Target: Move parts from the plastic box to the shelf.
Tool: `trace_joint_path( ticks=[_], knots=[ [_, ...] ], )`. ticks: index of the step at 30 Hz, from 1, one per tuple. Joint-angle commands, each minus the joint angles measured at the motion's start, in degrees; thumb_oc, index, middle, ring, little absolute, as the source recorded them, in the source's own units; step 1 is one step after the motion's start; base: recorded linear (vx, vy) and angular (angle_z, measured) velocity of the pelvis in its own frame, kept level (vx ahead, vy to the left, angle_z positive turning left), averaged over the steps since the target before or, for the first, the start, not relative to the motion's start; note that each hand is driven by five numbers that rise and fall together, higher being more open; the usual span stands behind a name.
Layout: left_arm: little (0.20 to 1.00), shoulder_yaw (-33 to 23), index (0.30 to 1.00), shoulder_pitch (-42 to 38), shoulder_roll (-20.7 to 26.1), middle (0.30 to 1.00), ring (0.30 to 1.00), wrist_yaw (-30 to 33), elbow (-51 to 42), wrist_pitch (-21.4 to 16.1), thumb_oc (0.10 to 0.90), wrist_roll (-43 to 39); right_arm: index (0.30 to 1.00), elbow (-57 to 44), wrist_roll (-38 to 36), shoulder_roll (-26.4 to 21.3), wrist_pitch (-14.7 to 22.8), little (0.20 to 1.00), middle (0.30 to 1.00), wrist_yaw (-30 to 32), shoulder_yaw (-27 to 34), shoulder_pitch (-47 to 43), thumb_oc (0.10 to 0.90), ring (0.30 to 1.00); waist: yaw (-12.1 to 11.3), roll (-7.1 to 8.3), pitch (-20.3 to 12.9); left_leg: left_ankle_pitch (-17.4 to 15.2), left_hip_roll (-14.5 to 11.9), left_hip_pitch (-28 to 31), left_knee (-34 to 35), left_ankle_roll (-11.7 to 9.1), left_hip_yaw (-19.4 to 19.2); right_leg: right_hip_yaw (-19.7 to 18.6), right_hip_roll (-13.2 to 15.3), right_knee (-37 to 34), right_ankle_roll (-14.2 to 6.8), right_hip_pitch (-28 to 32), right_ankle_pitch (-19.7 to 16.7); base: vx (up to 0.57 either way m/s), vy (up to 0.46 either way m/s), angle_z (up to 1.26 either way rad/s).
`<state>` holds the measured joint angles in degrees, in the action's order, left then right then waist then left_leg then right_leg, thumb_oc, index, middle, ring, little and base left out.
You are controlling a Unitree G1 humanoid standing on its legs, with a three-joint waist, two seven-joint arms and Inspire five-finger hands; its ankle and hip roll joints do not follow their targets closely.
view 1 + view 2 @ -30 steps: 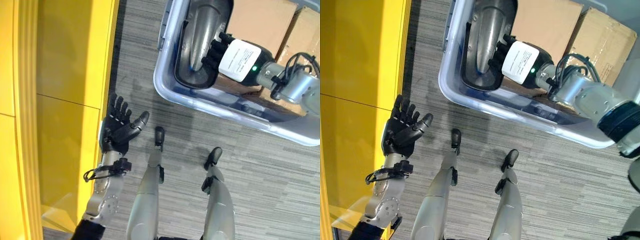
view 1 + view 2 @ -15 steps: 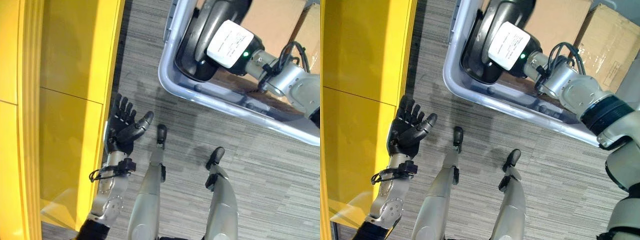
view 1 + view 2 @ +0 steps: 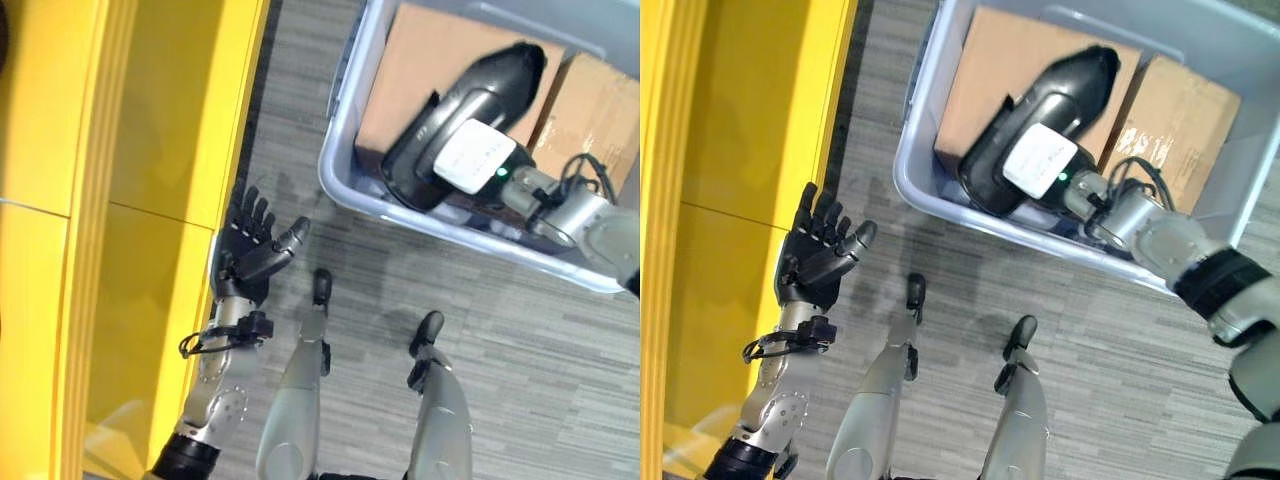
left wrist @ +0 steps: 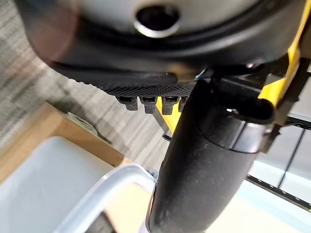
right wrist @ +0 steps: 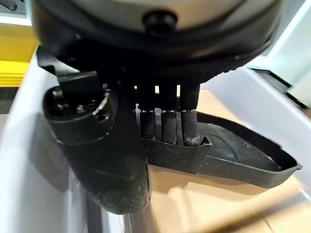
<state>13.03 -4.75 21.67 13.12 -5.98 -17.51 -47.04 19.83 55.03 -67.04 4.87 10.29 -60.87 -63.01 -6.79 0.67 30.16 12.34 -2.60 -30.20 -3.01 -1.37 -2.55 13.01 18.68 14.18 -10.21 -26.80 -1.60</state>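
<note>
The right hand (image 5: 146,121) curls its fingers over the rim of a long black part (image 3: 1040,130), holding it tilted above the cardboard boxes (image 3: 1185,105) inside the clear plastic box (image 3: 925,185). The left hand (image 3: 250,250) hangs with fingers spread wide and bare beside the yellow shelf (image 3: 150,150), over grey carpet (image 3: 300,100)

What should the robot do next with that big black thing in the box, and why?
Probably lift it up and out. The right hand has its fingers curled over the edge of the black part, which is tilted up but lies over the plastic box. The yellow shelf waits by the open left hand.
</note>
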Motion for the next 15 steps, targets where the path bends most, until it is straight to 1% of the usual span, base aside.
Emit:
trace_joint_path(
  ticks=[1,2,4,5,6,7,8,10,11,12,13,14,15],
  knots=[
    [1.0,-1.5,1.0,-1.3,0.8,1.0,1.0,-2.2,-6.4,-3.7,0.9,0.8,0.3,-5.2,-1.6,-6.4,-1.4,0.3,0.3,3.8,4.5,-4.5,0.4,0.3,0.9,0.56,-0.4,-3.0,-6.5,6.9,1.1,-6.4,1.5,0.5,1.0,-5.3,-1.5,9.2,-3.3,0.0,-0.019,-0.11],
    [1.0,-1.9,1.0,-1.0,0.7,1.0,1.0,-2.5,-5.9,-3.3,0.9,0.8,0.3,-7.5,-1.3,-7.9,-1.3,0.3,0.3,4.3,6.5,-3.1,0.4,0.3,1.2,0.63,-0.9,-2.7,-6.9,9.3,1.9,-6.7,1.3,0.7,0.8,-6.2,-1.6,11.5,-3.4,0.02,-0.01,-0.09],
    [1.0,-2.6,1.0,-0.4,1.0,1.0,1.0,-2.8,-5.8,-3.1,0.9,0.8,0.3,-9.8,-0.7,-9.2,-1.2,0.3,0.3,4.3,7.9,-2.0,0.4,0.3,1.3,0.79,-2.0,-2.6,-7.1,11.2,2.6,-6.8,1.2,0.8,0.5,-7.1,-1.6,13.1,-3.5,0.03,-0.005,-0.12],
    [1.0,-2.6,1.0,-0.4,1.0,1.0,1.0,-2.8,-5.8,-3.1,0.9,0.8,0.3,-9.8,-0.7,-9.3,-1.2,0.3,0.3,4.3,8.0,-1.8,0.4,0.3,1.3,0.79,-2.0,-2.6,-7.1,11.3,2.7,-6.8,1.2,0.9,0.5,-7.2,-1.6,13.2,-3.5,0.04,-0.004,-0.1],
    [1.0,-3.3,1.0,0.4,1.0,1.0,1.0,-3.2,-5.6,-2.6,0.9,0.9,0.3,-11.6,-0.7,-9.9,-0.8,0.3,0.3,4.7,9.3,-1.6,0.4,0.3,1.6,0.82,-3.5,-2.6,-7.6,12.6,3.2,-6.9,1.0,0.8,0.4,-7.9,-1.8,14.4,-3.7,0.03,-0.005,-0.09],
    [1.0,-3.3,1.0,0.5,1.1,1.0,1.0,-3.2,-5.6,-2.6,0.9,0.9,0.3,-11.9,-0.7,-10.0,-0.8,0.3,0.3,4.6,9.6,-1.2,0.4,0.3,1.6,0.82,-3.5,-2.6,-7.6,12.8,3.3,-7.0,1.0,0.9,0.4,-8.1,-1.8,14.6,-3.7,0.06,-0.006,-0.09],
    [1.0,-3.9,1.0,1.4,1.3,1.0,1.0,-3.6,-5.7,-2.3,0.9,1.0,0.3,-14.3,-0.7,-10.9,-0.6,0.3,0.3,5.0,11.4,-0.2,0.4,0.3,1.9,0.88,-5.0,-2.6,-8.0,14.3,3.8,-7.1,0.8,0.9,0.2,-8.8,-1.8,15.9,-3.8,0.06,0.001,-0.11],
    [1.0,-4.4,1.0,2.2,1.5,1.0,1.0,-4.1,-5.5,-1.9,0.9,1.2,0.3,-16.4,-0.7,-11.6,-0.5,0.3,0.3,5.5,13.4,0.9,0.4,0.3,2.1,0.96,-6.7,-2.8,-8.3,16.1,4.1,-7.1,0.5,1.0,0.0,-9.5,-1.9,17.5,-3.9,0.06,-0.001,-0.1],
    [1.0,-4.4,1.0,2.3,1.6,1.0,1.0,-4.2,-5.5,-1.9,0.9,1.2,0.3,-16.7,-0.7,-11.7,-0.5,0.3,0.3,5.4,13.8,1.3,0.4,0.3,2.1,0.97,-6.6,-2.8,-8.4,16.2,4.2,-7.1,0.4,1.0,-0.1,-9.6,-1.9,17.7,-3.9,0.07,-0.006,-0.13],
    [1.0,-5.0,1.0,2.8,1.8,1.0,1.0,-4.7,-5.2,-1.6,0.9,1.6,0.3,-18.8,-0.9,-12.0,-0.2,0.3,0.3,5.7,15.4,1.9,0.4,0.3,2.4,1.15,-8.5,-3.2,-8.6,17.9,4.1,-7.1,0.0,0.8,-0.4,-10.2,-1.9,19.2,-3.9,0.09,-0.009,-0.12],
    [1.0,-5.3,1.0,3.1,1.9,1.0,1.0,-4.9,-5.1,-1.5,0.9,1.6,0.3,-19.8,-1.3,-12.2,-0.1,0.3,0.3,5.8,16.3,2.5,0.4,0.3,2.3,1.25,-9.4,-3.5,-8.7,18.7,4.0,-7.1,-0.2,0.7,-0.6,-10.6,-1.9,20.0,-3.9,0.09,-0.009,-0.12],
    [1.0,-5.3,1.0,3.2,1.9,1.0,1.0,-4.9,-5.2,-1.5,0.9,1.6,0.3,-20.0,-1.3,-12.3,-0.1,0.3,0.3,5.7,16.6,2.8,0.4,0.3,2.3,1.28,-9.3,-3.6,-8.7,18.9,4.1,-7.1,-0.2,0.7,-0.7,-10.7,-1.9,20.2,-3.9,0.06,-0.006,-0.07],
    [1.0,-5.6,1.0,3.5,2.1,1.0,1.0,-5.2,-5.1,-1.3,0.9,1.8,0.3,-20.8,-1.4,-12.0,0.3,0.3,0.3,5.7,17.4,3.4,0.4,0.3,2.3,1.36,-10.2,-3.8,-8.8,19.8,4.2,-7.1,-0.5,0.6,-0.8,-11.0,-1.9,21.0,-3.9,0.09,-0.001,-0.08]
  ],
)
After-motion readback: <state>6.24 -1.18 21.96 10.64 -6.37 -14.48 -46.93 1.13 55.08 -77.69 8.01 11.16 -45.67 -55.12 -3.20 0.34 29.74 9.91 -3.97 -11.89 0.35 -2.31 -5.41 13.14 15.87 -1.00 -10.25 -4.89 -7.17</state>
